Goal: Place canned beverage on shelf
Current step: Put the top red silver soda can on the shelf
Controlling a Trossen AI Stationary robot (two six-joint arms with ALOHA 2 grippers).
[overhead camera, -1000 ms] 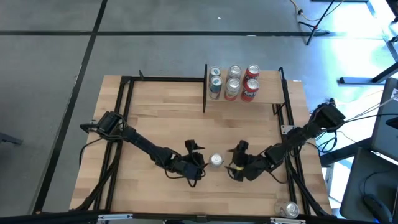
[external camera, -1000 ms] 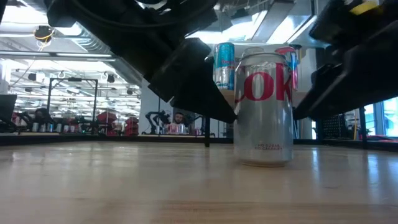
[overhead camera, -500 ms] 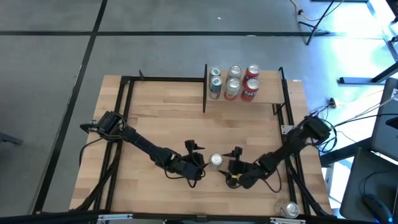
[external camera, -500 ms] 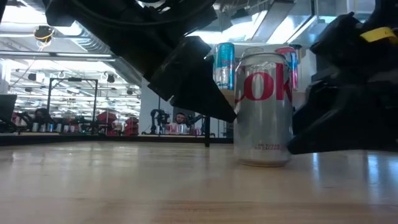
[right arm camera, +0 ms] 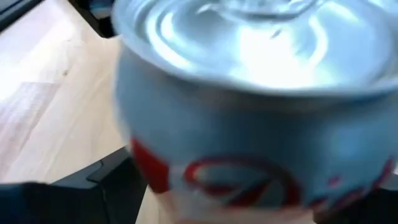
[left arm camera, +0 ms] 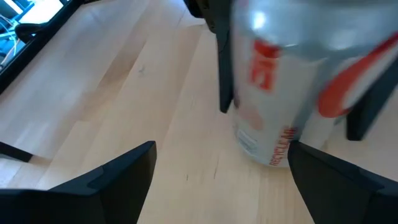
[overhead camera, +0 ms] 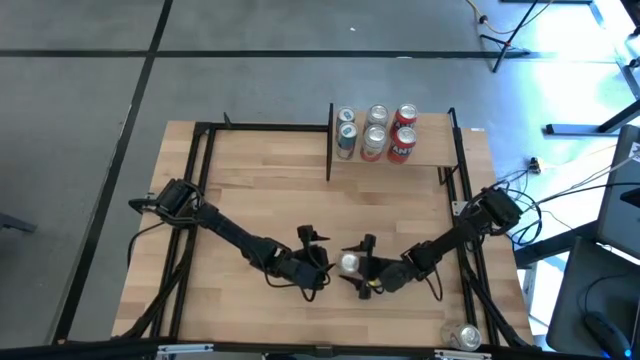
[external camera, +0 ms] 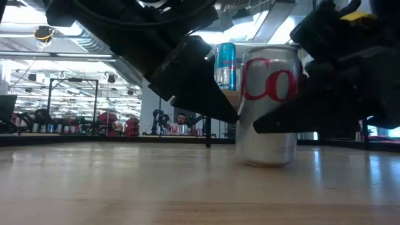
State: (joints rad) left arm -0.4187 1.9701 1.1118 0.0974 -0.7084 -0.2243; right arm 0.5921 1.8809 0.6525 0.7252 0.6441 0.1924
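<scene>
Right gripper (overhead camera: 356, 272) at the silver can (overhead camera: 349, 262), fingers spread apart on either side of the can body; whether the pads touch the metal cannot be told. One dark finger (external camera: 294, 119) crossing in front of the can (external camera: 269, 103) in the low view. Can top (right arm camera: 261, 37) filling the right wrist view, red lettering visible below the rim.

Left gripper (overhead camera: 322, 272) just beside the same can on the opposite side, fingers (left arm camera: 109, 180) held wide apart, not touching the can (left arm camera: 280, 87); can just ahead of the fingers in the left wrist view. Dark body of the left gripper (external camera: 187, 75) to the left of the can in the low view.

Silver can standing upright on the surface (overhead camera: 260, 200), base flat on the wood, between the two grippers, in the near half of the surface as seen from above.

Shelf (overhead camera: 425, 152) well apart from the silver can, at the far edge of the surface, toward the right arm's side, bounded by black posts (overhead camera: 329, 140). Six cans on the shelf, two of them red (overhead camera: 402, 144).

One further silver can (overhead camera: 463, 337) near the surface corner on the right arm's side, well apart from the silver can between the grippers.

Blue can (external camera: 225, 65) visible behind the silver can in the low view.
</scene>
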